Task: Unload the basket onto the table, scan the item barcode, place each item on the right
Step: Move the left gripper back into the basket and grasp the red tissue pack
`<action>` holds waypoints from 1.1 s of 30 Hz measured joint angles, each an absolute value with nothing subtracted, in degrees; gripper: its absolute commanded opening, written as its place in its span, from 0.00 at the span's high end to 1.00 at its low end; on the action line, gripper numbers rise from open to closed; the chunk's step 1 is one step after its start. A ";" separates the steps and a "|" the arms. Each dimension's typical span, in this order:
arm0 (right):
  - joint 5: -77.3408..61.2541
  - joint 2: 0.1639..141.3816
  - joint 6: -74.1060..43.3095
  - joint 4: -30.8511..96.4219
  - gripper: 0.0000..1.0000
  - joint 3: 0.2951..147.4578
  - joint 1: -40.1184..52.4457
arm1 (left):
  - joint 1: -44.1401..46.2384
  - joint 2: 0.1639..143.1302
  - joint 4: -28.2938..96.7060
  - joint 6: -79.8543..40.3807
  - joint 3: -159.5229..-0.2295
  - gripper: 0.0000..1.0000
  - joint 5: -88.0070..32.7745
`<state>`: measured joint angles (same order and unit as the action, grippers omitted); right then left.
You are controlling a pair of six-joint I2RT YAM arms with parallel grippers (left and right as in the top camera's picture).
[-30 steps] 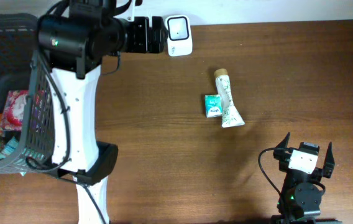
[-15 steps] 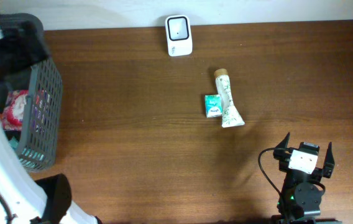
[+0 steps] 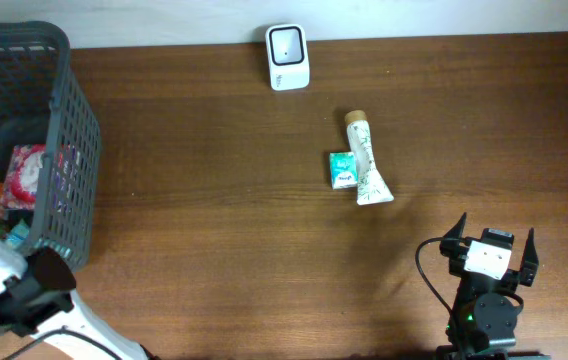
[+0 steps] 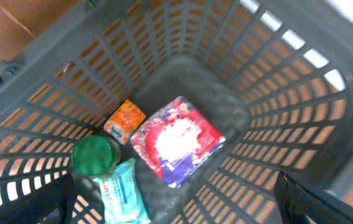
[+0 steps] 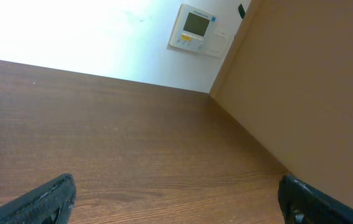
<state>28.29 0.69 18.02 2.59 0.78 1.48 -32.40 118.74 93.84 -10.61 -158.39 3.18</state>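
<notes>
Left gripper (image 4: pixel 176 208) hangs spread and empty over the basket (image 4: pixel 301 93); right gripper (image 3: pixel 492 240) gapes empty; tube (image 3: pixel 366 160) and, seemingly, a packet (image 3: pixel 342 169) lie side by side.

Overhead looks straight down on the table (image 3: pixel 214 250). Left wrist peers closely into the basket (image 4: pixel 288 93), shared with overhead; right wrist looks low across the table.

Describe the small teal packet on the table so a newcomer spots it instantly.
Right of centre on the brown wooden table lies a white tube with a tan cap. The small teal square packet sits at its left side, the only teal item outside the grey basket.
</notes>
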 measured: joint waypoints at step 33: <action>28.29 0.69 18.00 2.59 0.01 0.78 1.48 | -32.42 121.86 67.44 28.32 -108.73 0.05 -4.14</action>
